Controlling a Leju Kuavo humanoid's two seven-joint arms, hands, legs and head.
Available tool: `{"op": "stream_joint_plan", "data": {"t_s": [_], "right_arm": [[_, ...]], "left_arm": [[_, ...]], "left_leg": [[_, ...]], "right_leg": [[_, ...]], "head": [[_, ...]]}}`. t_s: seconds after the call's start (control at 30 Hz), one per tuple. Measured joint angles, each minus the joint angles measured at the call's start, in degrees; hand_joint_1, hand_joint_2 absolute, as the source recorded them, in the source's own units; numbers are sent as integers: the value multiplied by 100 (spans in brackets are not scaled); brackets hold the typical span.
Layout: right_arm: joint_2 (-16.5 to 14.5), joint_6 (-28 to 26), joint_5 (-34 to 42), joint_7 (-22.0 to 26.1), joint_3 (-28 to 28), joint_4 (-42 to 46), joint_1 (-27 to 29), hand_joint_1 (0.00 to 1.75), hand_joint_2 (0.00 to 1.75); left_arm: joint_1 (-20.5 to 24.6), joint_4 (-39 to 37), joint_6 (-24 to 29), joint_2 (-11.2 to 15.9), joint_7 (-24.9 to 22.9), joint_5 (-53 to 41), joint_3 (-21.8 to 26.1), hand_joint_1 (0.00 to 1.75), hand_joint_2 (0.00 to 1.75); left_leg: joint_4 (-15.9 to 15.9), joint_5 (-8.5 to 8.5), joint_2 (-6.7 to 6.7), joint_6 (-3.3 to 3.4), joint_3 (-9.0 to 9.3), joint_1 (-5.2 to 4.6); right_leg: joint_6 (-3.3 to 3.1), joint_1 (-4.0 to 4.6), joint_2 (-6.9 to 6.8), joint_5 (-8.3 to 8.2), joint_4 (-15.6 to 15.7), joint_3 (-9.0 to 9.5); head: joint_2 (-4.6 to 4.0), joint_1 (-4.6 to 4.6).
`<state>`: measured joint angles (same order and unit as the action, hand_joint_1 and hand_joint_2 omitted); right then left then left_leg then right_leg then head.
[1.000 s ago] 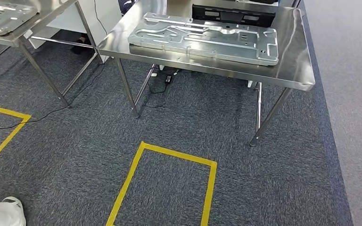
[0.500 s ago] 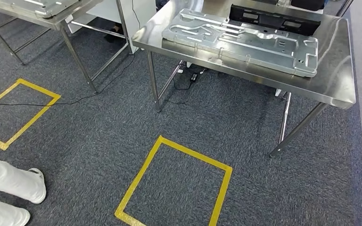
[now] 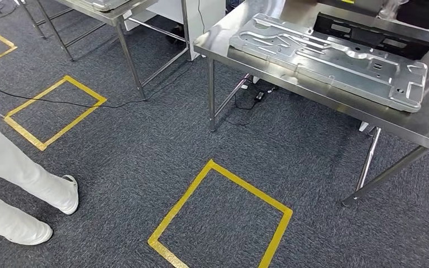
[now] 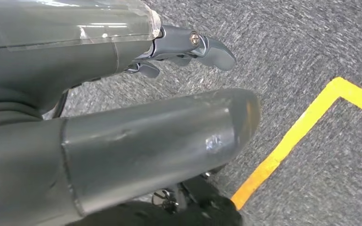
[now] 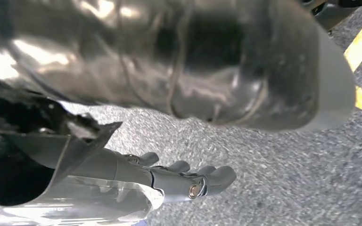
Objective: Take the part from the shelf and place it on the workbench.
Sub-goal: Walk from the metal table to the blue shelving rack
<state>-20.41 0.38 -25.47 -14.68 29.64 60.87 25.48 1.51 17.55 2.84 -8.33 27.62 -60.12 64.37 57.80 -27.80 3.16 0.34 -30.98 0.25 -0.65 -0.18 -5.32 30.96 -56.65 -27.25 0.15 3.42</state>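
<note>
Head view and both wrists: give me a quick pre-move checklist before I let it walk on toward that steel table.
1. Left hand free: ok, fingers apart over carpet, holding nothing.
2. Right hand free: ok, fingers hang loosely over carpet, nothing in them.
3. Walking path: not ok, a person in white trousers stands close on the left.
4. Floor mark: ok, the yellow tape square lies just ahead, unobstructed.
5. Steel table space: cannot tell, a metal panel and black part cover much of the visible top.
6. Trip hazard: ok, the black cable runs well left.
</note>
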Motion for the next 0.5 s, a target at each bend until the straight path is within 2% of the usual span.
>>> {"op": "stream_joint_plan", "data": {"t_s": [0.07,0.1,0.13,0.17,0.23,0.27,0.3,0.33,0.37,0.4,0.43,0.47,0.5], "right_arm": [[0,1,2,-8,31,0,-26,0,0],[0,1,3,-12,40,-1,-40,0,0],[0,1,4,-16,51,-1,-50,0,0],[0,1,8,-18,67,-2,-56,0,0],[0,-1,17,-25,107,-6,-57,0,0],[0,-1,22,-28,127,-11,-57,0,0],[0,-1,24,-32,147,-18,-57,0,0],[0,-1,26,-32,163,-24,-57,0,0],[0,-1,27,-32,175,-30,-57,0,0],[0,-1,28,-32,184,-34,-56,0,0],[1,-1,28,-32,191,-37,-55,0,0],[1,-1,29,-32,198,-39,-55,0,0],[1,-1,29,-32,204,-40,-56,0,0]], "left_arm": [[-3,-10,8,-9,7,-8,0,0,0],[-12,-17,12,-18,11,-15,-1,0,0],[-13,-26,18,-26,18,-27,-2,0,0],[-5,-36,26,-36,28,-38,-5,0,0],[25,-54,40,-56,49,-61,-16,0,0],[38,-59,46,-64,58,-67,-22,0,0],[44,-61,51,-72,63,-71,-25,0,0],[45,-64,54,-76,66,-73,-26,0,0],[45,-68,56,-83,67,-74,-27,0,0],[45,-73,57,-96,67,-79,-28,0,0],[48,-79,57,-114,67,-84,-30,0,0],[55,-84,57,-133,68,-92,-31,0,0],[62,-87,58,-150,69,-98,-33,0,0]], "left_leg": [[-52,-10,-58,54,-6,-19],[-75,5,-103,84,-2,-8],[-101,25,-150,123,6,7],[-127,50,-197,162,13,24],[-140,80,-300,213,2,32],[-135,85,-362,221,-10,28],[-129,87,-432,224,-15,24],[-122,87,-509,224,-15,22],[-115,85,-589,222,-8,21],[-108,83,-668,218,2,21],[-98,79,-737,208,1,21],[-79,73,-809,187,-10,15],[-64,72,-874,156,-34,16]], "right_leg": [[62,10,-79,12,14,29],[96,3,-55,33,0,43],[129,-4,42,98,-71,24],[156,-11,180,231,-255,-52],[184,-28,447,621,-954,-392],[190,-30,493,781,-1347,-595],[192,-31,508,833,-1612,-744],[189,-32,516,764,-1677,-802],[181,-35,532,578,-1502,-749],[165,-39,593,327,-1145,-608],[141,-44,748,113,-737,-446],[119,-49,891,-35,-396,-316],[97,-47,999,-104,-187,-240]], "head": [[0,1],[0,1],[0,1],[0,2],[0,2],[0,3],[0,2],[0,3],[0,3],[0,3],[0,3],[0,3],[0,2]]}}
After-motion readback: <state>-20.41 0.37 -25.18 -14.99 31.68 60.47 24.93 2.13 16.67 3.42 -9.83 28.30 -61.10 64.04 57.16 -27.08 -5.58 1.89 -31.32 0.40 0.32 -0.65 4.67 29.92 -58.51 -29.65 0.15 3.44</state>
